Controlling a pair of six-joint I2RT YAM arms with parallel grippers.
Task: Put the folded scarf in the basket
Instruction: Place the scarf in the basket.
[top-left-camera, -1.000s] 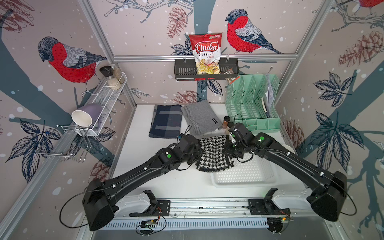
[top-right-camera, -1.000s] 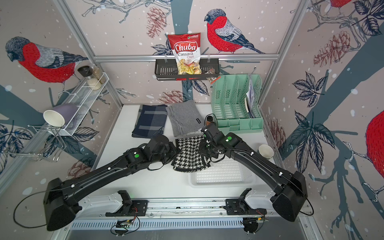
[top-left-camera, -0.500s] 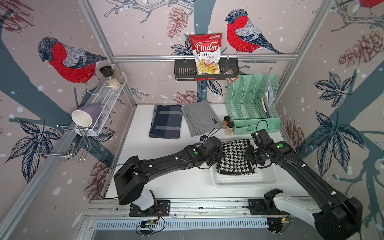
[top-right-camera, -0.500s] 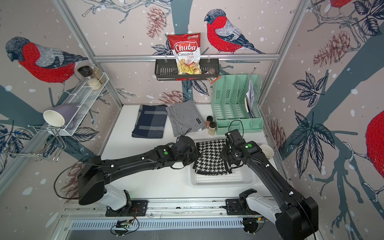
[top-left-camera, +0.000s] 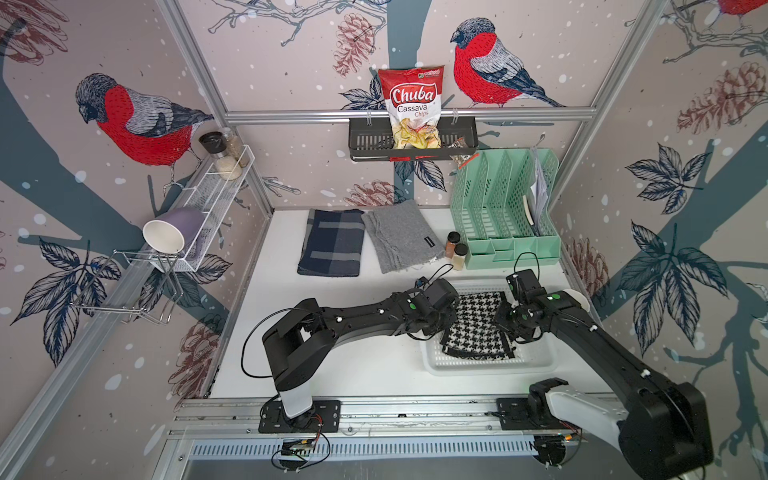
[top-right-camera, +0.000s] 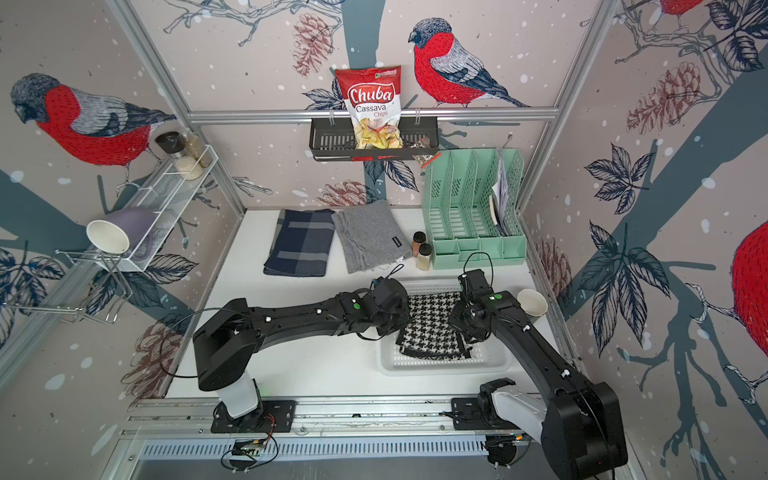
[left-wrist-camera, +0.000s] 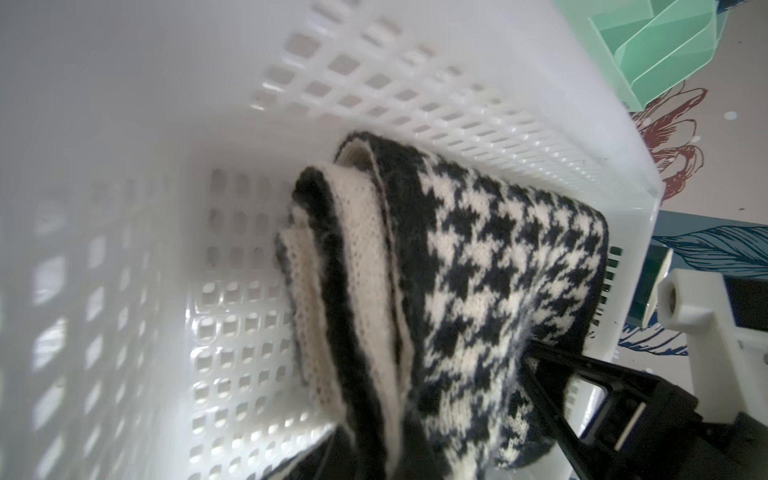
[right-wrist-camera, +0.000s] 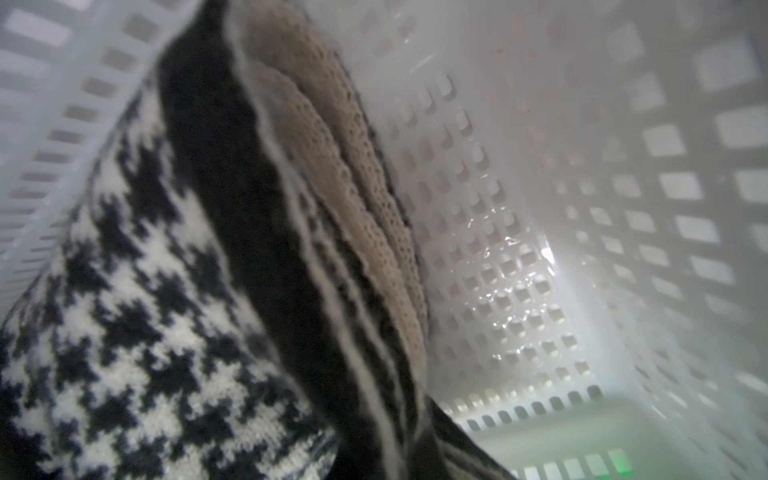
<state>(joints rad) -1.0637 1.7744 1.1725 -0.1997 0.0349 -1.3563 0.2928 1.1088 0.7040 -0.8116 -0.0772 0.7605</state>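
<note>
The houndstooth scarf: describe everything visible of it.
The scarf is a soft knit, black-and-white houndstooth with black borders and cream undersides, folded into several layers. It sits inside the white basket, slightly sagging, its near edge apparently resting on the perforated floor. The left jaws and right jaws are shut on its opposite side edges.

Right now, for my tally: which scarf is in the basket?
The houndstooth scarf; the navy plaid scarf and grey scarf lie on the table.
</note>
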